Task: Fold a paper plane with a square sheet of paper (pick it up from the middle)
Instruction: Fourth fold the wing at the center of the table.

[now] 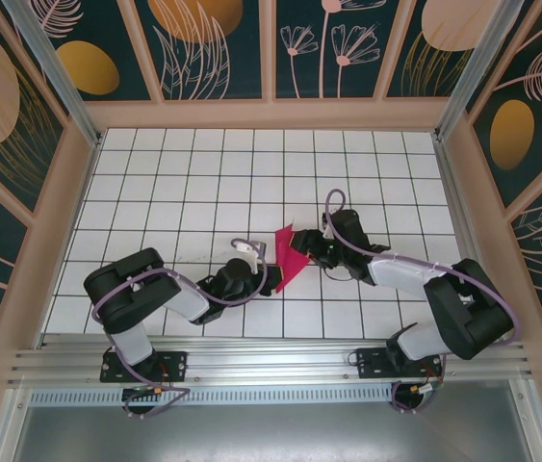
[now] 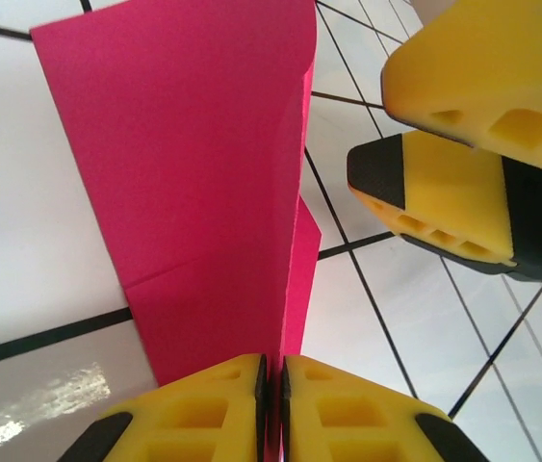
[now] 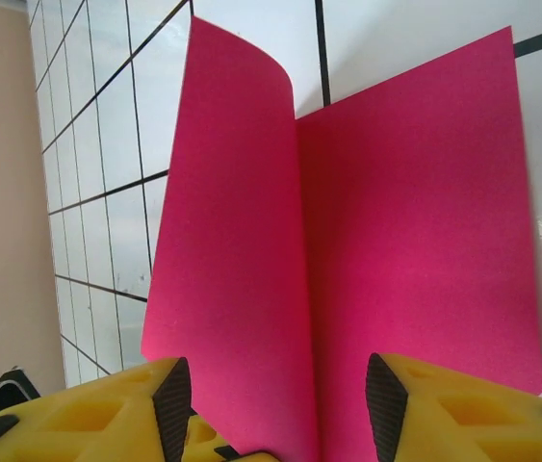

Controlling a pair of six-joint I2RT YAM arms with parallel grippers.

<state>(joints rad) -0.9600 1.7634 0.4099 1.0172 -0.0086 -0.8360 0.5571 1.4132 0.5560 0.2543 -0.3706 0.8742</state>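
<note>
The magenta-pink square sheet of paper (image 1: 288,255) stands up from the tiles, bent into a V along a middle crease, between the two grippers. My left gripper (image 1: 269,278) is shut on the sheet's near lower end; in the left wrist view its jaws (image 2: 272,395) pinch the folded edge of the paper (image 2: 193,173). My right gripper (image 1: 311,252) is open. In the right wrist view the crease of the paper (image 3: 396,241) runs up between its spread jaws (image 3: 278,409). The right gripper's fingers (image 2: 444,192) show beside the sheet. No narrow dart-shaped paper plane is in view.
The white grid-tiled table (image 1: 203,183) stretches far and to both sides of the grippers. Patterned walls (image 1: 271,48) with wooden frames close it in. A metal rail (image 1: 271,361) carrying the arm bases runs along the near edge.
</note>
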